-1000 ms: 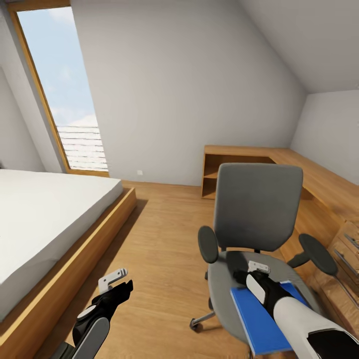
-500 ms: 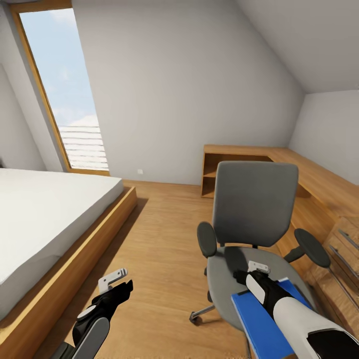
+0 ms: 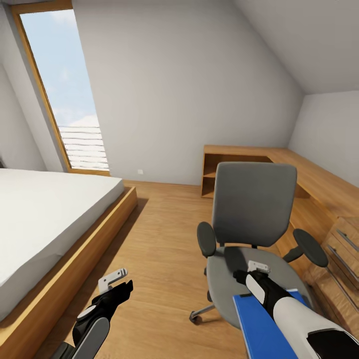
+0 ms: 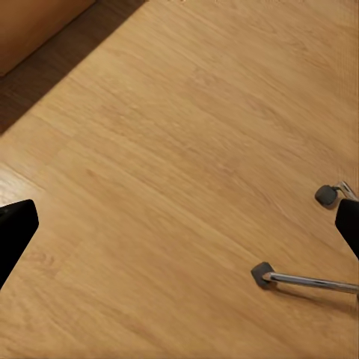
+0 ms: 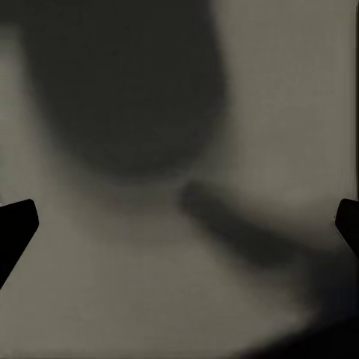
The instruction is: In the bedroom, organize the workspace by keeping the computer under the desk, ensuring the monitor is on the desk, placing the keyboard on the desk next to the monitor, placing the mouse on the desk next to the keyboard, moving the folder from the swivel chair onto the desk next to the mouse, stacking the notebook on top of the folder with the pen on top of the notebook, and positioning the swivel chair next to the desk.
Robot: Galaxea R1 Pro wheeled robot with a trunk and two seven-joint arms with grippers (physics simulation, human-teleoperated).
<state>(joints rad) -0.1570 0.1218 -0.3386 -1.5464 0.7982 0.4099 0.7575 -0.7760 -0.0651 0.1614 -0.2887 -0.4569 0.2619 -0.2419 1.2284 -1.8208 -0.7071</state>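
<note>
Progress looked slight: the folder [image 3: 262, 329] lay on the swivel chair [image 3: 254, 234] seat, under the right arm, not yet moved to any desk. The right claw [image 3: 255, 267] hovered over the seat, spread wide and holding nothing. The left claw [image 3: 113, 280] hung spread over the floor [image 4: 187, 149], beside the bed [image 3: 45, 219]. Every other step seemed left to do.
</note>
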